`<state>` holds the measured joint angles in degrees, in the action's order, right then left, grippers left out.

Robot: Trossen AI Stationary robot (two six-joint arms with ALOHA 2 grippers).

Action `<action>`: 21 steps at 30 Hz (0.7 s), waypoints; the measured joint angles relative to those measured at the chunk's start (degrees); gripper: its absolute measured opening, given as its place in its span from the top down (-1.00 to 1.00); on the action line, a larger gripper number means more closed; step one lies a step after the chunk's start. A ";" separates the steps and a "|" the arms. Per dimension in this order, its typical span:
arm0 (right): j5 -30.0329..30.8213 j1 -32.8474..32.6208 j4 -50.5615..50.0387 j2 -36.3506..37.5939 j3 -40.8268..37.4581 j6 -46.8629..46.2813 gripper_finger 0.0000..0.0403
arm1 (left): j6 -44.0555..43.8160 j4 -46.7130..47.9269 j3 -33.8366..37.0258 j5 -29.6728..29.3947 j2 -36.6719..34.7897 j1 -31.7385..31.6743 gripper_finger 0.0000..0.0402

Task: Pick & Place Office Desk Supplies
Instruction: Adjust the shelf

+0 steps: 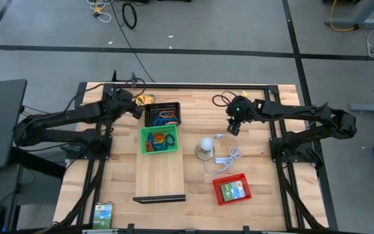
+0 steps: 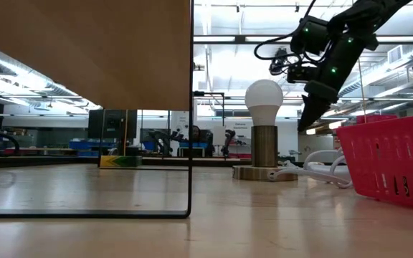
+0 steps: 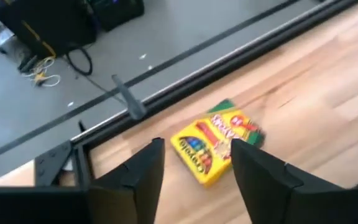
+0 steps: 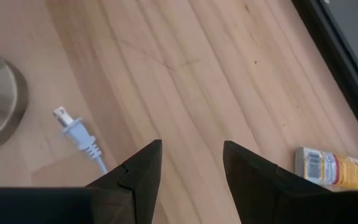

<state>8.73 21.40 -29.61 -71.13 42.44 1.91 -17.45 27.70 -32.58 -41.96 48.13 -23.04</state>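
A wooden table [image 1: 258, 195] seen from above, with two dark robot arms reaching in from the sides. The left gripper [image 1: 137, 107] hovers near the far left corner, above a yellow crayon box [image 3: 215, 140] that lies flat on the wood just inside the table's black frame; in the left wrist view the two fingers [image 3: 143, 173] stand apart with the box showing in the gap between them, not touching it and holding nothing. The right gripper [image 1: 232, 125] hangs in the air over the far middle of the table, its fingers [image 4: 140, 171] parted and empty above bare wood. Below it lies a white plug [image 4: 72, 132] on a cord, beside the round brass base of a lamp [image 1: 205, 147] with a white bulb. In the right wrist view, a small white and yellow box [image 4: 337, 168] lies at the table edge. Toward the middle, a black tray [image 1: 163, 115] holds blue and orange loops, and a green tray [image 1: 158, 140] touching it holds coloured items too small to tell apart. The green tray rests on the far end of a long pale board [image 1: 160, 175]. A red tray [image 1: 232, 190] nearer the front right holds a green card box. Another green box [image 1: 102, 214] lies at the front left edge.
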 joint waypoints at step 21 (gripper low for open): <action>-3.77 -3.69 -0.80 0.04 0.00 0.10 0.10 | 1.31 44.72 -16.86 14.85 0.38 3.31 0.98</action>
<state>4.96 17.72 -30.41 -71.09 42.44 2.01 -16.15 72.43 -49.44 -27.11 48.51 -19.73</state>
